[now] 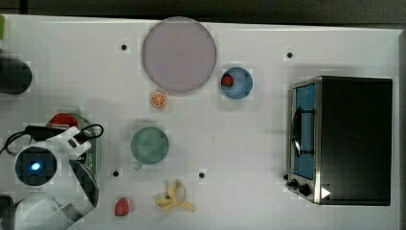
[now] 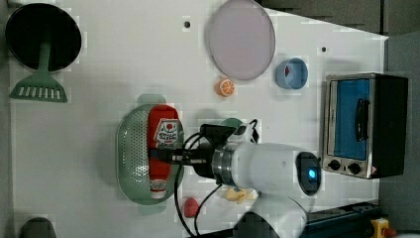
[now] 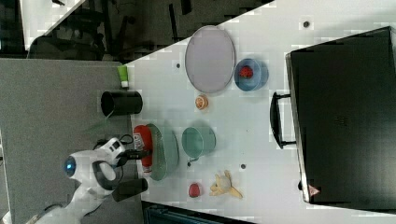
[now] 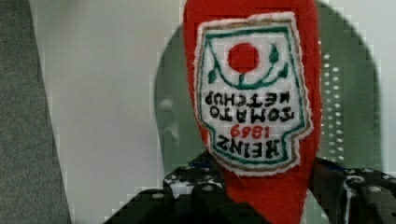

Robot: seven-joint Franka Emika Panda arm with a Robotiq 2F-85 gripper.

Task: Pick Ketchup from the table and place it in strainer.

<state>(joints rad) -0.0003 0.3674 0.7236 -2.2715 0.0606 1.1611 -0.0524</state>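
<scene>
The tool (image 4: pixel 261 196) grips the Ketchup (image 4: pixel 254 93), one finger on each side of the red bottle. In the left view the Ketchup (image 2: pixel 162 148) lies lengthwise over the pale green strainer (image 2: pixel 130 158) on the white surface (image 2: pixel 89 139), left of the dark-green cup (image 2: pixel 231 122).

White table (image 1: pixel 249 139) with small dark holes in its surface, evenly lit, soft shadows. Along the top view's upper edge, a dark strip beyond the table's far edge. In the right view, grey floor (image 3: pixel 51 112) runs along the table's edge on the right view's left, and dark furniture (image 3: pixel 140 23), blurred, stands past the corner at the right view's upper left. In the left view, grey surfaces (image 2: pixel 401 198) lie beyond the table's edge on the left view's right, with dark grey panels (image 2: pixel 346 15) above that corner.
</scene>
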